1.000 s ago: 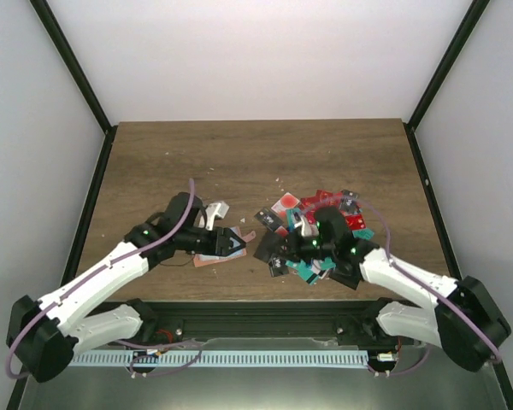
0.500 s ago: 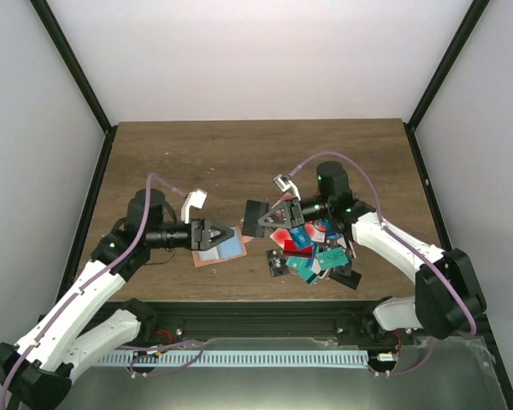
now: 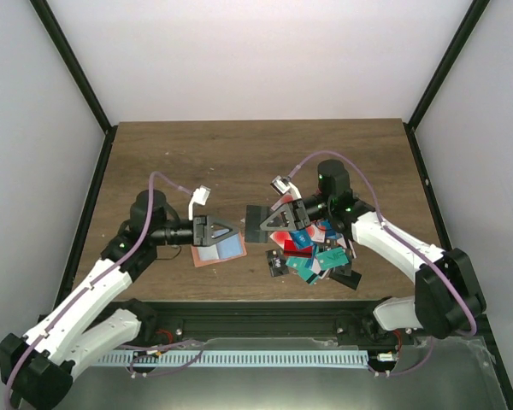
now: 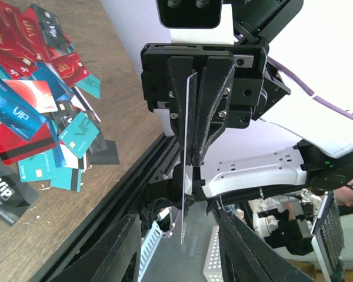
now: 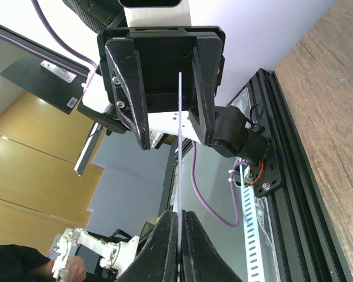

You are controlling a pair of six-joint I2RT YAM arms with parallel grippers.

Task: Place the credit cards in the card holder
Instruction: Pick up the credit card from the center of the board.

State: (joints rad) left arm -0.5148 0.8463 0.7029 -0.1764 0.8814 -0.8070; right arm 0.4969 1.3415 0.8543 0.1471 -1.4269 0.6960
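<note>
Both arms are now facing each other above the table (image 3: 239,162). A second ago the right claw (image 3: 272,224) was above the pile of cards (image 3: 315,256) and the left claw (image 3: 227,229) was sitting low over the card holder (image 3: 227,250). Over the last half second little is changing: the left claw is easing slightly toward the right, and the right claw is carrying its card a touch lower.

Two claws are showing, and only one is loaded. The right claw is pinching a single black card (image 3: 256,224) tight between its fingers. From both wrist cameras that card is appearing edge-on, as a thin pale line. The left claw is standing wide, its two fingers well apart and gripping nothing. It is pointing at the card and stopping just short of it.

One card holder is lying open and flat on the table, just on the near side of the left claw, with its bluish pocket facing up inside a salmon border. Whether any card is sitting in that pocket cannot be told.

The remaining cards are lying in one loose pile below and beside the right claw, in red, teal, blue and black. More than ten are showing, but they are overlapping too much for an exact count.
</note>
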